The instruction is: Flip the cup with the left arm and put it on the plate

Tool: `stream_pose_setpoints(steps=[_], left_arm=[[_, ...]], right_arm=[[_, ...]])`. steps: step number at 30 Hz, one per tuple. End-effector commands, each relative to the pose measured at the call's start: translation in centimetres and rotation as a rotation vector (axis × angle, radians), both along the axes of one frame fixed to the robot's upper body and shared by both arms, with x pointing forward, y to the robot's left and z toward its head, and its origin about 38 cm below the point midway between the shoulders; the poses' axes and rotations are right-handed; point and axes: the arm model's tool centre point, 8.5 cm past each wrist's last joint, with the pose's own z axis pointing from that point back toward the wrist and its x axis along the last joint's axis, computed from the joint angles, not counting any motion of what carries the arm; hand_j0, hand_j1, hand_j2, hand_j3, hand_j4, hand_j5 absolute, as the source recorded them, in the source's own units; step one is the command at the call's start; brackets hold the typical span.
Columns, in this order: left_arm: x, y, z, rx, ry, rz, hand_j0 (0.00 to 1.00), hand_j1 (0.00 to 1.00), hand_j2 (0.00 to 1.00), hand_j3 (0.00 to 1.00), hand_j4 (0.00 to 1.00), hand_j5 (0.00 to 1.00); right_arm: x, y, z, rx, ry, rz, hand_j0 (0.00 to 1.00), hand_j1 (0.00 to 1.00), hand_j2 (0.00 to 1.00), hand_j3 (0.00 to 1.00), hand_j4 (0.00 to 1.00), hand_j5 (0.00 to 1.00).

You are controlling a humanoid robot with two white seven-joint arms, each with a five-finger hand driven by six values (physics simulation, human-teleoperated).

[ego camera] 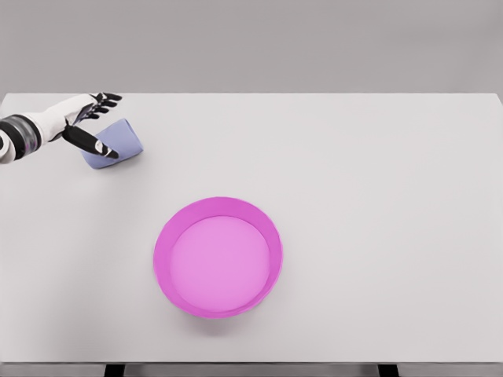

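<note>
Across the whole view, one white table (377, 173), its near edge at the bottom. Item next in size: pink plate (218, 256), round with a raised rim, sitting near the middle of the near half and holding nothing. Smaller: left arm, white, entering at the far left edge. Smaller again: pale blue cup (119, 143), at the far left of the table, well apart from the plate, lying tilted on its side and not yet upright. Its long axis appears to run from lower left to upper right; which end is the mouth cannot be told with certainty. Smallest: left hand (93, 119), black fingers spread around the cup, thumb (93, 143) laid across its near side and the other fingers over the far side, closing on it but not clearly clamped. Right arm is out of view. Handling note: the grasp likely needs thumb and fingers opposed across the body, so the wrist can roll the cup upright before carrying it to the plate.
</note>
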Motion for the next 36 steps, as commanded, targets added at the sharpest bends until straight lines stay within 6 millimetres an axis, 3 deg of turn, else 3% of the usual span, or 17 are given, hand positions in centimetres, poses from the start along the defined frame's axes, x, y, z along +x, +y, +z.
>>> stream_pose_setpoints(steps=[1, 4, 11, 18, 24, 36], left_arm=[[0.1, 0.5, -0.5, 0.002, 0.015, 0.016, 1.00, 1.00, 1.00, 1.00, 1.00, 1.00], [0.5, 0.7, -1.0, -0.004, 0.030, 0.031, 1.00, 1.00, 1.00, 1.00, 1.00, 1.00], [1.0, -1.0, -2.1, -0.013, 0.040, 0.022, 1.00, 1.00, 1.00, 1.00, 1.00, 1.00], [1.5, -0.9, -2.1, 0.013, 0.037, 0.037, 1.00, 1.00, 1.00, 1.00, 1.00, 1.00], [1.7, -0.8, -3.3, 0.010, 0.067, 0.053, 1.00, 1.00, 1.00, 1.00, 1.00, 1.00], [1.7, -0.7, -3.1, 0.028, 0.060, 0.057, 1.00, 1.00, 1.00, 1.00, 1.00, 1.00]], right_arm=[[-0.1, 0.0, 0.0, 0.000, 0.002, 0.000, 1.00, 1.00, 1.00, 1.00, 1.00, 1.00], [-0.1, 0.0, 0.0, 0.000, 0.002, 0.000, 1.00, 1.00, 1.00, 1.00, 1.00, 1.00], [0.0, 0.0, 0.0, 0.000, 0.000, 0.000, 1.00, 1.00, 1.00, 1.00, 1.00, 1.00], [-0.1, 0.0, 0.0, 0.000, 0.002, 0.000, 1.00, 1.00, 1.00, 1.00, 1.00, 1.00], [-0.1, 0.0, 0.0, -0.001, 0.001, 0.000, 1.00, 1.00, 1.00, 1.00, 1.00, 1.00], [-0.1, 0.0, 0.0, -0.001, 0.001, 0.000, 1.00, 1.00, 1.00, 1.00, 1.00, 1.00]])
